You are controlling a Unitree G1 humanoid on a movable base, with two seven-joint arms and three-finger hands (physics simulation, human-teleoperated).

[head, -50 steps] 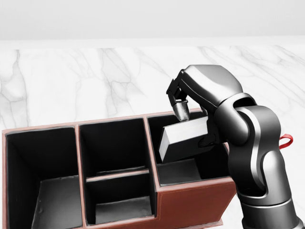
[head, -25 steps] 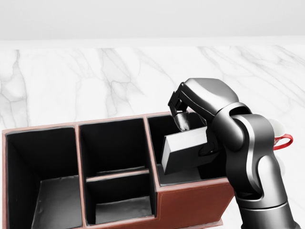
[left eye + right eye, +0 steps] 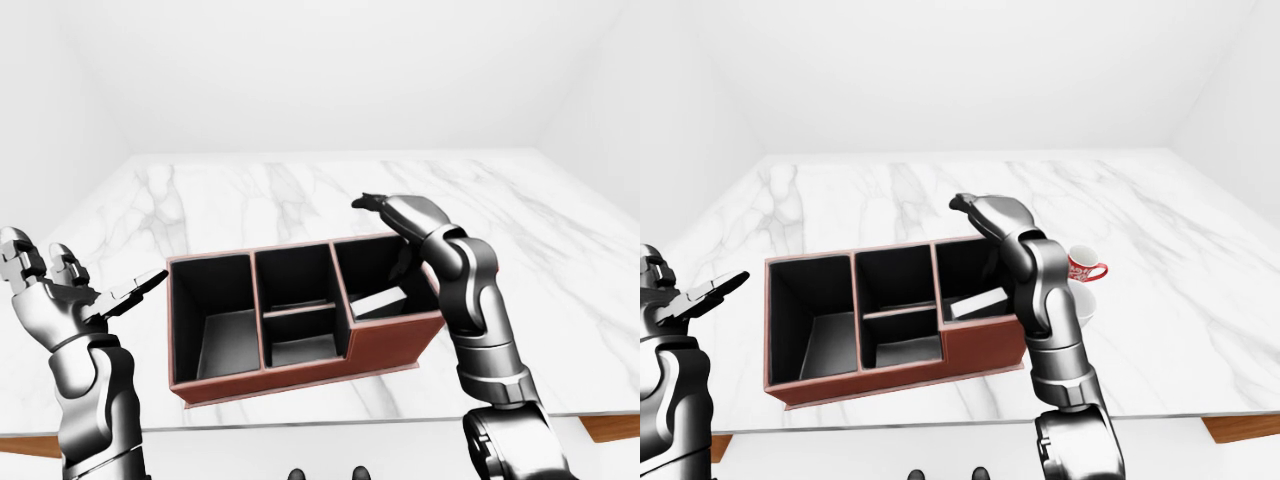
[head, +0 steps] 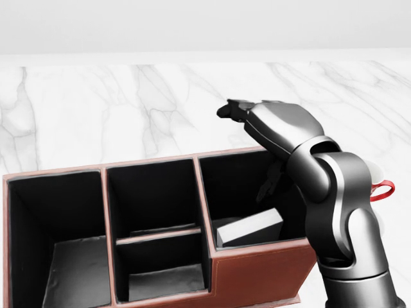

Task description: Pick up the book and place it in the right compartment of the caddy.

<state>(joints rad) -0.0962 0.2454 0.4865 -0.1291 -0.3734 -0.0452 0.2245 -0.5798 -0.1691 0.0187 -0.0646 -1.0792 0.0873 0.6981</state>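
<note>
The book [image 4: 249, 228], a grey block, lies tilted on the floor of the right compartment of the brown caddy [image 4: 257, 273]. My right hand [image 4: 253, 151] hovers over that compartment, open, fingers spread and off the book; one finger [image 4: 231, 109] points up-left, another [image 4: 268, 186] hangs down inside. In the left-eye view my left hand [image 3: 95, 290] is raised at the caddy's left end, open and holding nothing.
A red mug with a white pattern and a plain white cup stand on the marble table [image 4: 96, 115] just right of the caddy, behind my right arm. The caddy's left compartment [image 4: 54, 250] and two middle compartments [image 4: 154, 237] are dark and hold nothing visible.
My right hand lowered the book into the right compartment, then let go and spread its fingers. The book dropped to the compartment floor. The camera has not moved.
</note>
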